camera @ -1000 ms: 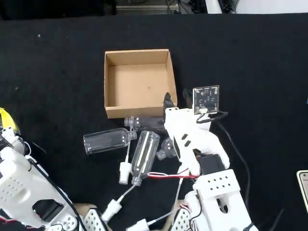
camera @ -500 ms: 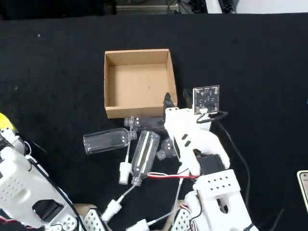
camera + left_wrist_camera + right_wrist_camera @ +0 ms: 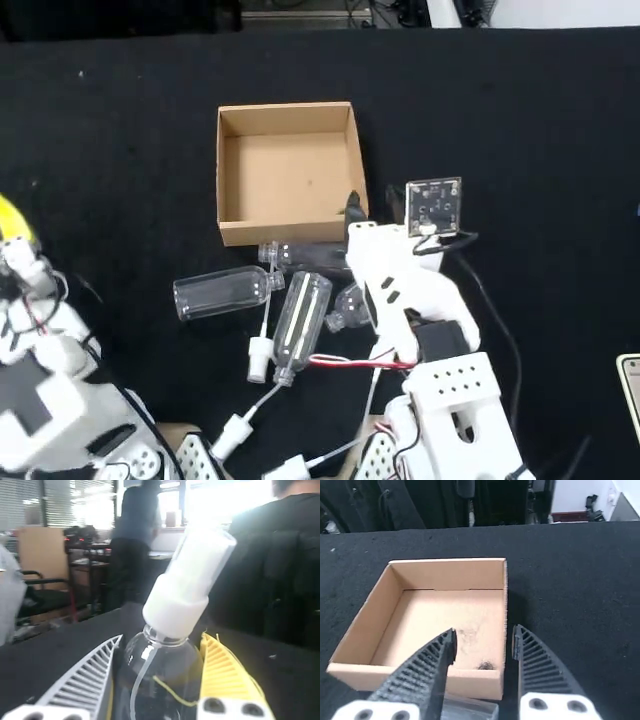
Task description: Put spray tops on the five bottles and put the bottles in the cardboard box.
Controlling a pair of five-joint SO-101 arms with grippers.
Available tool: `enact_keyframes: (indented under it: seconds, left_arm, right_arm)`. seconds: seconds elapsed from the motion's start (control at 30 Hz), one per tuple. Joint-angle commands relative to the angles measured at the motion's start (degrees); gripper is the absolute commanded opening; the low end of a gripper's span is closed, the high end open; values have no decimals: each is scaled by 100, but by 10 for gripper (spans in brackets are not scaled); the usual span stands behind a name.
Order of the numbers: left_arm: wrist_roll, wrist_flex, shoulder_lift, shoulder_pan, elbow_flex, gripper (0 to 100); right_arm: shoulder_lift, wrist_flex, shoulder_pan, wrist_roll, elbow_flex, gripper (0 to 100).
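My left gripper [image 3: 160,642] is shut on a clear bottle [image 3: 155,672] that carries a white spray top [image 3: 187,587], held off the table at the near left; its yellow finger [image 3: 12,218] shows at the left edge. The open cardboard box [image 3: 222,170] has nothing in it. My right gripper [image 3: 485,640] is open over the box's [image 3: 447,574] near right corner. Just in front of the box lie capless bottles [image 3: 225,291], [image 3: 300,318], [image 3: 300,255], and one [image 3: 345,308] partly under the right arm. Loose spray tops [image 3: 260,358], [image 3: 232,432], [image 3: 290,467] lie nearer the arms' bases.
The black cloth runs bare left, right and behind the box. A red and white cable [image 3: 345,363] crosses near the right arm's base. A pale object [image 3: 632,375] sits at the right edge. A person stands far behind in the left wrist view.
The left arm has lifted and turned, its yellow finger now higher along the left edge. The right gripper has edged slightly to the right by the box corner.
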State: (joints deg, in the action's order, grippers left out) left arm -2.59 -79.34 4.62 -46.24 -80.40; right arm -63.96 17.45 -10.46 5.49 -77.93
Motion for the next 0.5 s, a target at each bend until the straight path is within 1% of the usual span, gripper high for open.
enact_keyframes:
  seconds: [0.0, 0.1, 0.2, 0.3, 0.4, 0.47]
  left_arm:
    - [70, 2576, 2022, 787, 690, 36]
    - [193, 4035, 2954, 1481, 1138, 36]
    - [615, 4914, 3376, 2281, 1578, 36]
    - [756, 5327, 3288, 3046, 2035, 36]
    - [747, 5371, 2866, 3697, 2440, 36]
    - [747, 5371, 2409, 3996, 2826, 36]
  right_arm:
    - [-101, -413, 299, 26, 4, 165]
    - [-101, -598, 404, 26, -84, 165]
    - [-101, -615, 404, 26, -84, 165]
    - [-101, -615, 431, 26, -84, 165]
    - [-101, -624, 571, 26, -84, 165]
    - [-92, -633, 615, 26, -84, 165]
